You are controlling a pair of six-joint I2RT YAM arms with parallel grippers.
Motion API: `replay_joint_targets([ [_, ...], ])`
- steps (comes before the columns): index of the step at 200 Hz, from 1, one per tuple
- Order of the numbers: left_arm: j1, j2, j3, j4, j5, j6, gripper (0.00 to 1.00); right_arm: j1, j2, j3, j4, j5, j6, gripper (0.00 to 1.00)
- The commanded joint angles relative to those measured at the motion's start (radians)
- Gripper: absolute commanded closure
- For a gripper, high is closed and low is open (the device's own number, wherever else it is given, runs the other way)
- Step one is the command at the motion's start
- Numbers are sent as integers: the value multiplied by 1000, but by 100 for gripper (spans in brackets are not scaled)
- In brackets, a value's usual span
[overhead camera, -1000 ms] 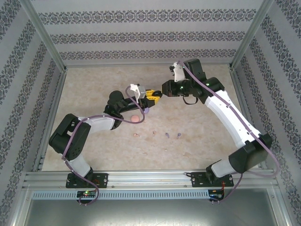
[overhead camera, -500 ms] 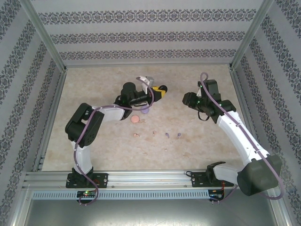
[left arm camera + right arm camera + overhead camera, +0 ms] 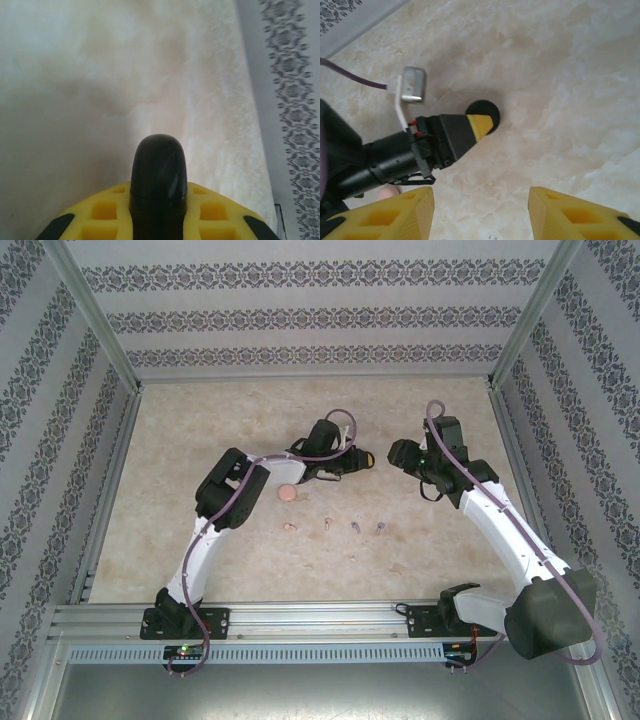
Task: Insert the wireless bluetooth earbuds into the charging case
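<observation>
- Surface (image 3: 200, 440): pale marbled top. Your two arms meet over its middle.
- Left arm (image 3: 215, 520) is stretched well forward; right arm (image 3: 500, 520) bends in from its side.
- Left pincer (image 3: 352, 458): clamped hard on a round black case (image 3: 159, 170). It grips the flat faces, and the rim sticks out past the yellow fingers. You cannot tell whether the case touches the surface, or whether its lid is open.
- Right pincer (image 3: 480, 195): fingers stand well apart with nothing between them, looking down on the left pincer's tip.
- Pink case (image 3: 289, 493): lies on the surface just beside the left arm's forearm.
- Earbuds: four in a loose row nearer your bases, two pale pink (image 3: 290, 527) and two purple (image 3: 355, 527). None touches its neighbour, and all are apart from both pincers.
- Progress, as a judgement: early. All four earbuds lie loose, none is seated, and picking up and inserting each one remains.
</observation>
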Motion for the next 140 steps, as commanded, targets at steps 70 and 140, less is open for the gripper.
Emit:
replay_joint_targets([
  [70, -8, -25, 156, -456, -189, 50, 25, -39, 0, 42, -6, -27, -45, 13],
  [140, -4, -84, 287, -808, -395, 195, 1, -46, -37, 34, -44, 27, -56, 2],
])
